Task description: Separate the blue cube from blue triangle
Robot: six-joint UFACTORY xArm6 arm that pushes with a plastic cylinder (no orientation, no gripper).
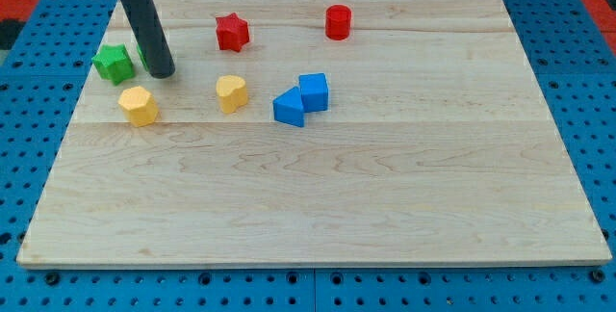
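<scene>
The wooden surface (318, 196) fills the frame, bordered by blue pegboard (29, 91). The blue cube (314, 91) and blue triangle (288, 108) are seen touching at upper centre, well right of my tip (161, 71), a jawless end effector gripping nothing, beside the green block (114, 64) at upper left.
</scene>
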